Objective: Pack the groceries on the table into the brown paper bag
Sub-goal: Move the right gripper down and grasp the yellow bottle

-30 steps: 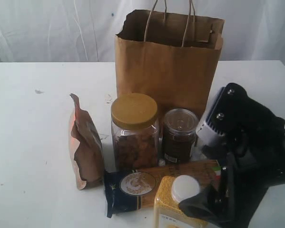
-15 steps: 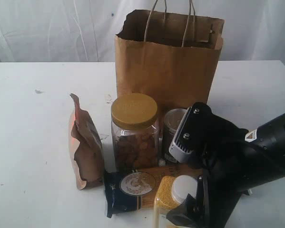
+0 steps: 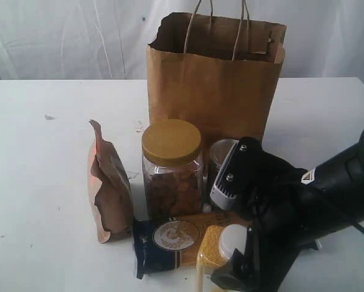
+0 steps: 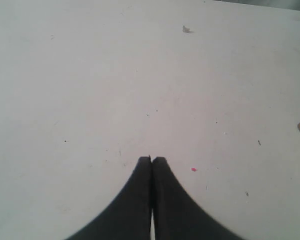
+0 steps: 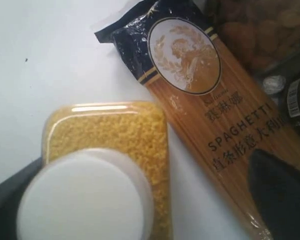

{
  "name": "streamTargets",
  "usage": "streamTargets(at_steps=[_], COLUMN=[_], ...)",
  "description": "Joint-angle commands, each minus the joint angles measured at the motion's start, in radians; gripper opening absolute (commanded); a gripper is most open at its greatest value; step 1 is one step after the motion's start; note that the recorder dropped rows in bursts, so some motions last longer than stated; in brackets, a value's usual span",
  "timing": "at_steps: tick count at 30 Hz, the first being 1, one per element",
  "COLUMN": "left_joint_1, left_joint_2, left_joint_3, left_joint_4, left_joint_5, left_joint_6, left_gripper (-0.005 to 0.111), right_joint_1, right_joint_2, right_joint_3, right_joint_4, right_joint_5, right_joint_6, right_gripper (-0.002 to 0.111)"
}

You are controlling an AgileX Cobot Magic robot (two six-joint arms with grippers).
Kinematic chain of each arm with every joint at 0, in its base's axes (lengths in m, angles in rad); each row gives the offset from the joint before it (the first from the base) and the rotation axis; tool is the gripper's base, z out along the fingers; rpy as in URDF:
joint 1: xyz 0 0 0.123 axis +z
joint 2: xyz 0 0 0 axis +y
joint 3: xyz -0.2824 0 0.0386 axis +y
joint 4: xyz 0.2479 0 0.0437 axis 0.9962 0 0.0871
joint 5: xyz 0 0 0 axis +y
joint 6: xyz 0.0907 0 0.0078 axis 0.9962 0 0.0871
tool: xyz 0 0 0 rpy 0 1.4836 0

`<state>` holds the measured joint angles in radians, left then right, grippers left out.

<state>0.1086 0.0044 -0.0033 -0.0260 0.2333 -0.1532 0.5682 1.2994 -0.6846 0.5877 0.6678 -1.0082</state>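
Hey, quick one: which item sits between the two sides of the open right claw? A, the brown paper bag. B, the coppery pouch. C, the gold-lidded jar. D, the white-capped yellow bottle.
D: the right wrist view shows the white-capped yellow bottle directly between the two sides of the open right claw, with the spaghetti pack lying beside it.

The spaghetti pack (image 5: 230,125) reads "SPAGHETTI" in dark capitals, with lines of Chinese characters above and below it. The dark jar (image 5: 296,100) carries a barcode, too blurred to read.
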Motion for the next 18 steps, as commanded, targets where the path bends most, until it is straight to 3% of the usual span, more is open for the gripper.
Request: streamTargets(at_steps=[1,8,18], left_joint_1=[-0.004,-0.004,-0.004], left_joint_2=[-0.004,-0.004,-0.004], left_joint_3=[0.003,0.003,0.003], left_joint_4=[0.001,0.001,0.001], left_joint_5=[-0.002,-0.002,-0.002], left_joint_6=[0.000,0.000,0.000], left_gripper=[0.000,0.000,0.000], right_joint_1=[0.001,0.001,0.001], right_joint_2=[0.008,0.008,0.008], right_joint_3=[-0.001,-0.001,-0.001], right_joint_4=[0.003,0.003,0.005], right_joint_5=[0.000,0.016,0.032], right_joint_6=[-0.010,-0.010,-0.010], right_gripper=[0.093,0.092,0.073])
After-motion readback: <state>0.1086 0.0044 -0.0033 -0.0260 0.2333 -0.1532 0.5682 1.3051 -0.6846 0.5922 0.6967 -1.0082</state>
